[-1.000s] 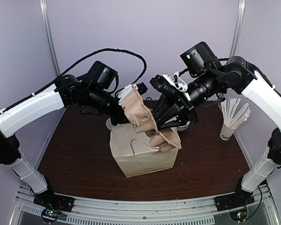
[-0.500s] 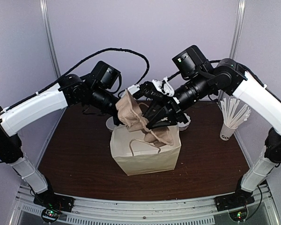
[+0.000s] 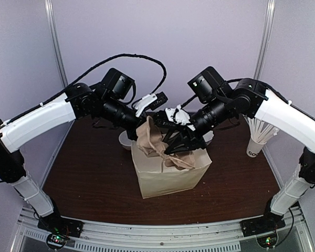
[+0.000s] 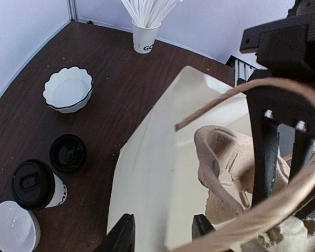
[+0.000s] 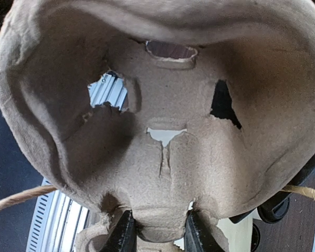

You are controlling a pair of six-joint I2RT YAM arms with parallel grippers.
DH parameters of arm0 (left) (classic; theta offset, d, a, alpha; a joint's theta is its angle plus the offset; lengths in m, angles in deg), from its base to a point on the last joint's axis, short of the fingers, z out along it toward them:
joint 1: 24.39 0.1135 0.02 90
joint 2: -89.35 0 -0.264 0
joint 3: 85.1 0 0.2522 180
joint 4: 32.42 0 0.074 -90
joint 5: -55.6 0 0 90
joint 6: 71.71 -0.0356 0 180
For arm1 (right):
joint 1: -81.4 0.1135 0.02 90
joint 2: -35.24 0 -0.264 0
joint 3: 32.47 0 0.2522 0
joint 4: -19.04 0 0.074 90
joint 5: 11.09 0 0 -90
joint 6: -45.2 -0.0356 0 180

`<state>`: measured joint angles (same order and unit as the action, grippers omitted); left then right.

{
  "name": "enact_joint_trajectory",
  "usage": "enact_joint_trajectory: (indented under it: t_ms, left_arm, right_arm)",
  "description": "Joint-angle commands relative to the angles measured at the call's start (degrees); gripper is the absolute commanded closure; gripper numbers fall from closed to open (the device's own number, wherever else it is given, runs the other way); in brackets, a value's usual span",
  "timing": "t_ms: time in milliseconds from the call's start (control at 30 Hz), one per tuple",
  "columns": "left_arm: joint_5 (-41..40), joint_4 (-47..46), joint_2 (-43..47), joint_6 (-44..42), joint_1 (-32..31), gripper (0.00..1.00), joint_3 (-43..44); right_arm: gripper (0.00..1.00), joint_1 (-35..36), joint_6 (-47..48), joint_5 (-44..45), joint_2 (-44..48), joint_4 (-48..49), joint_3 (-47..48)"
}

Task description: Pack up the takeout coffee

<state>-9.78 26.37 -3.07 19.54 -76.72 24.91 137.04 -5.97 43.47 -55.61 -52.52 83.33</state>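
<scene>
The takeout coffee (image 4: pixel 34 184), a small white paper cup with a black lid on it, stands on the table at the lower left of the left wrist view. A loose black lid (image 4: pixel 67 153) lies beside it. In the top view the cup is hidden. A tan paper bag (image 3: pixel 168 176) stands mid-table. My right gripper (image 5: pixel 158 233) is shut on the edge of a brown pulp cup carrier (image 3: pixel 152 139), which hangs in the bag's mouth. My left gripper (image 3: pixel 153 102) stands open just above the carrier and holds nothing. Its fingertips (image 4: pixel 121 233) hover over the bag's pale side (image 4: pixel 163 173).
A paper cup of white stir sticks (image 3: pixel 257 142) stands at the right. A white scalloped bowl (image 4: pixel 68 89) and a second white dish (image 4: pixel 13 226) sit near the coffee. The bag's twine handle (image 4: pixel 262 89) loops past the right gripper's dark fingers (image 4: pixel 268 157).
My left gripper opened and let go of the carrier. My right gripper carried the carrier down and left into the bag's mouth, and the bag shifted slightly to the right.
</scene>
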Motion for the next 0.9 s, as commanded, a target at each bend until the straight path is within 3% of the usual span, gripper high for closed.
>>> enact_joint_trajectory:
  t_ms: [0,267,400,867]
  left_arm:
    - [-3.8,-2.9,3.7,0.1,0.4,0.58,-1.5]
    - [-15.1,-6.3,9.4,4.8,3.6,0.43,-6.4]
    - [-20.9,-10.3,12.7,6.5,5.3,0.40,-10.1]
    - [-23.7,-15.7,20.4,6.5,6.8,0.36,-18.6]
  right_arm:
    - [0.72,-0.3,-1.3,5.7,2.2,3.0,-2.1]
    - [0.72,-0.4,-0.5,12.5,2.3,0.5,-1.8]
    - [0.71,-0.4,0.3,13.9,1.1,-3.4,-0.7]
    - [0.71,0.7,1.7,20.6,-8.5,-18.6,9.2]
